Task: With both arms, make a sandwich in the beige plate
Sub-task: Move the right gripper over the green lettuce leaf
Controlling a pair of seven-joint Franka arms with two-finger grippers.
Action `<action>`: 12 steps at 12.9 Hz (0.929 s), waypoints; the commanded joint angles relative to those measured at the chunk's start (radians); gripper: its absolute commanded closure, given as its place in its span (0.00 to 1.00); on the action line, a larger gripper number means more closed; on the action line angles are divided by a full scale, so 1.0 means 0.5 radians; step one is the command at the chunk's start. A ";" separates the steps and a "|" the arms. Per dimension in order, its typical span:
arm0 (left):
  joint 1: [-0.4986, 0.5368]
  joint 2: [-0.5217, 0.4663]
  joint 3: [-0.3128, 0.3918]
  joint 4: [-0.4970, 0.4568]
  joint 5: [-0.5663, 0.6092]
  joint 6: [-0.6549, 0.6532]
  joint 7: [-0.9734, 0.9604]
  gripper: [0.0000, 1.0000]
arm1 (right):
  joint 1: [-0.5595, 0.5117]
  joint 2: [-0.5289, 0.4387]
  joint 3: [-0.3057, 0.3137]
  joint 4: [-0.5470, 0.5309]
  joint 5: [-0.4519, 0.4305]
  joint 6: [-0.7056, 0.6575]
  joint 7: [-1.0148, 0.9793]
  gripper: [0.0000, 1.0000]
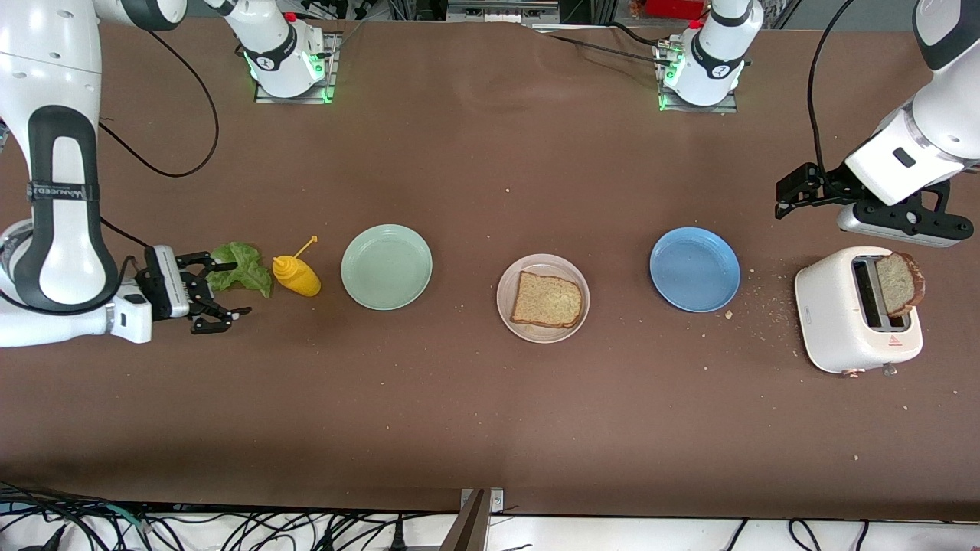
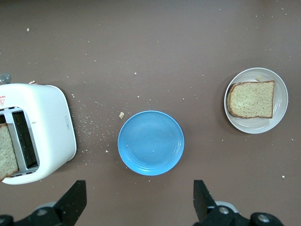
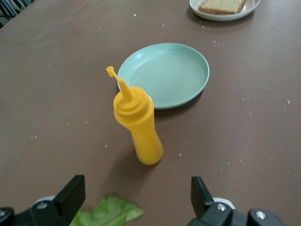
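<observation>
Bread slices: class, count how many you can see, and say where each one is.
2. One bread slice lies on the beige plate; the other slice stands in the white toaster, at the left arm's end.

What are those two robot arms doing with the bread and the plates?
They are making a sandwich. One bread slice already lies on the beige plate. The right pincer is open, well above the table near the lettuce leaf beside the yellow squeeze bottle, holding nothing yet. The left pincer is open and empty above the table, near the white toaster, where a second bread slice sticks out of a slot. The mint-green plate and blue plate have nothing on them.
</observation>
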 commanded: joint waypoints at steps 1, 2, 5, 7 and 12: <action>-0.011 0.023 0.001 0.054 0.058 -0.040 0.002 0.00 | -0.004 -0.133 0.001 -0.016 -0.234 0.077 0.370 0.00; -0.011 0.023 -0.002 0.054 0.058 -0.040 0.002 0.00 | -0.004 -0.221 0.004 -0.034 -0.375 0.129 0.655 0.00; -0.011 0.023 -0.002 0.054 0.058 -0.040 0.005 0.00 | 0.051 -0.455 0.025 -0.187 -0.725 0.344 1.459 0.00; -0.011 0.023 0.001 0.054 0.058 -0.040 0.005 0.00 | 0.064 -0.553 0.101 -0.279 -0.946 0.464 1.879 0.00; -0.011 0.023 0.001 0.054 0.058 -0.040 0.005 0.00 | 0.070 -0.648 0.295 -0.592 -1.170 0.877 3.043 0.00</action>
